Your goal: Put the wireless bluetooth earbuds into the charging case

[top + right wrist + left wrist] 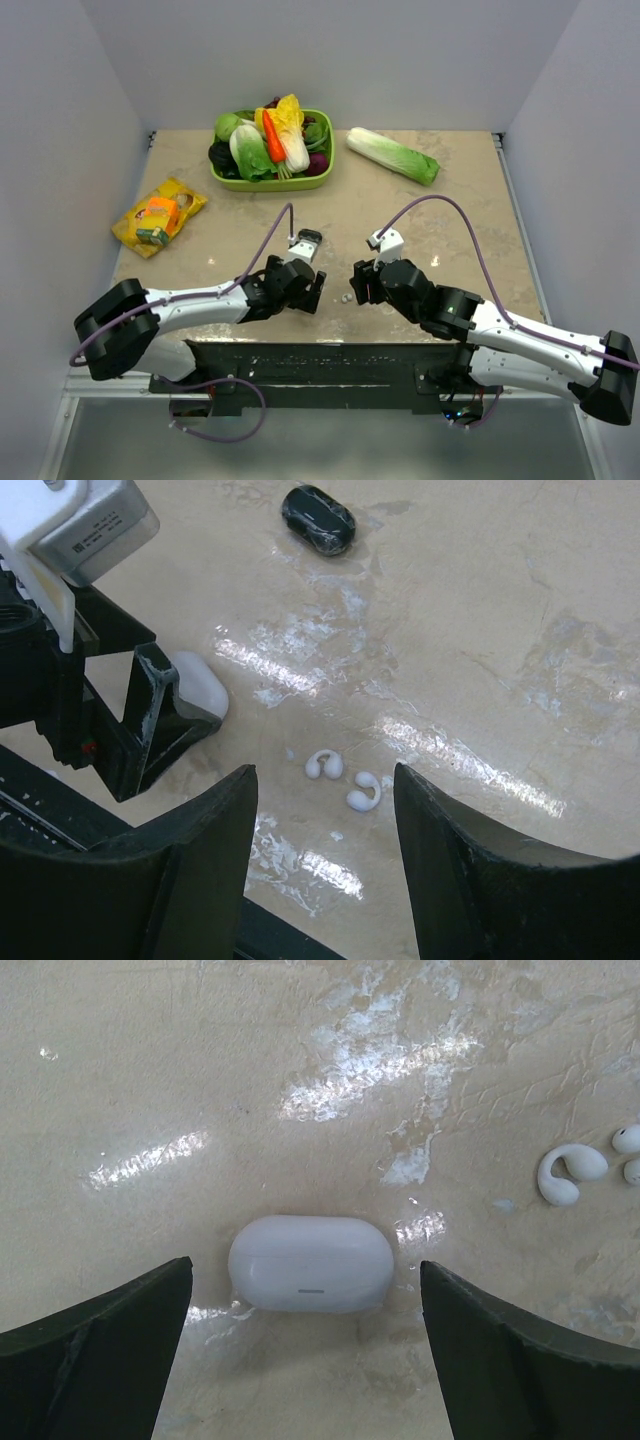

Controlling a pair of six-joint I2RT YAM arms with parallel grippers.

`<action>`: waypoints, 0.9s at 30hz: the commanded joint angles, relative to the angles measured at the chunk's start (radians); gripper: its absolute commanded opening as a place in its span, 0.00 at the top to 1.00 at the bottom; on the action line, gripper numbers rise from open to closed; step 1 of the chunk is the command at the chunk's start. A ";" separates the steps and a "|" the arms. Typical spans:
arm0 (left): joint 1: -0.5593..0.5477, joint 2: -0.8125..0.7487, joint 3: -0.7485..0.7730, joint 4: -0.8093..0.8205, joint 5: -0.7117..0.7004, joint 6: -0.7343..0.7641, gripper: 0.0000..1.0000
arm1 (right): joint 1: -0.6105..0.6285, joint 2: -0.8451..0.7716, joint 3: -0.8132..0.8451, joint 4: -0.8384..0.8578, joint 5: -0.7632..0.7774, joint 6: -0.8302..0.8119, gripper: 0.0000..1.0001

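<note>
White case: the smooth, oval, pill-shaped plastic charging case (311,1263) lies flat on the beige marbled tabletop (150,1050), lid shut.
Earbuds: one small white hooked plastic earbud (324,766) and the other earbud (364,793) lie loose on the table, side by side, near the case but apart from it.
Left gripper (312,290): fingers spread wide on either side of the case, touching nothing.
Right gripper (356,284): fingers apart and empty, hovering over the buds.
Black glossy oval object (318,518): well apart from both.
Done: apparently nothing; neither bud is in the case.
Left: open the lid, lift each bud, seat both.
</note>
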 commanded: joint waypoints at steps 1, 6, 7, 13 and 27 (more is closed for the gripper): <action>-0.005 0.021 0.047 -0.024 0.004 0.018 0.00 | 0.001 0.002 0.034 0.016 0.018 -0.008 0.40; -0.005 0.042 0.033 0.003 0.015 0.008 0.06 | 0.001 0.005 0.032 0.018 0.015 -0.006 0.40; -0.005 0.047 0.037 0.002 0.016 -0.003 0.09 | 0.001 0.005 0.032 0.016 0.015 -0.006 0.40; -0.005 0.079 0.038 -0.005 0.009 -0.032 0.13 | 0.001 0.001 0.034 0.013 0.021 -0.004 0.40; -0.005 0.099 0.026 0.029 0.044 -0.017 0.38 | 0.001 0.002 0.032 0.013 0.022 -0.006 0.40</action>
